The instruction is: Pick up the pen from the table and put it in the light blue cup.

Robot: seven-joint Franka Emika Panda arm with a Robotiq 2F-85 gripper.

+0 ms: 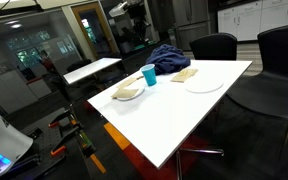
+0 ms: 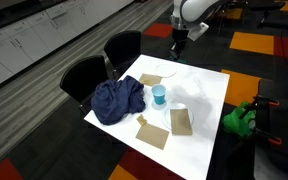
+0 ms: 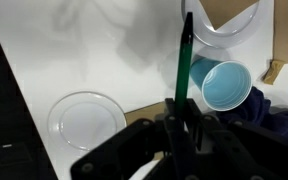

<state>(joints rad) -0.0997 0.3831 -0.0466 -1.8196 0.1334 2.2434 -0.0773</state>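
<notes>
My gripper [image 3: 184,120] is shut on a dark green pen [image 3: 185,60], which sticks out past the fingers toward the light blue cup [image 3: 224,85]. In the wrist view the cup stands upright and open on the white table [image 3: 104,50], just right of the pen's tip. In an exterior view the gripper [image 2: 179,38] hangs high above the table, roughly over the cup [image 2: 159,95]. The cup also shows in an exterior view [image 1: 149,75], near the table's middle.
A dark blue cloth [image 2: 117,100] lies heaped beside the cup. Brown paper napkins [image 2: 181,120] and white plates [image 3: 84,120] [image 1: 204,83] lie on the table. Black chairs [image 2: 124,45] stand along one side.
</notes>
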